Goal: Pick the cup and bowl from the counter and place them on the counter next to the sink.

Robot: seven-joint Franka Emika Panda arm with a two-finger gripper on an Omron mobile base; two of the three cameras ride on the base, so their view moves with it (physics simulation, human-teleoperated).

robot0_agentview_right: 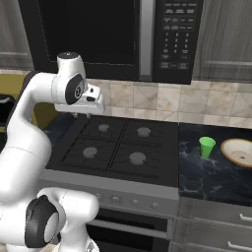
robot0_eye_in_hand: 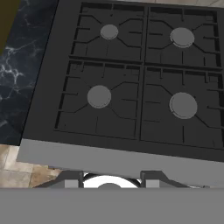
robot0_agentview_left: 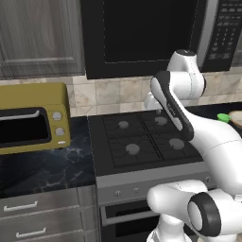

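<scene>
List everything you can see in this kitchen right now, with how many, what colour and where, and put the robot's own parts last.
cup: one, bright green, upright on the counter right of the stove, left of the bowl.
bowl: one, cream inside with golden-brown rim, on the counter right of the cup.
counter: black marble with white veins, on both sides of the stove.
stove: one, black, four burners, below the hand.
toaster oven: one, mustard yellow, on the counter left of the stove.
microwave: one, black, above the stove.
gripper: one, high over the stove's front middle part, holding nothing.
</scene>
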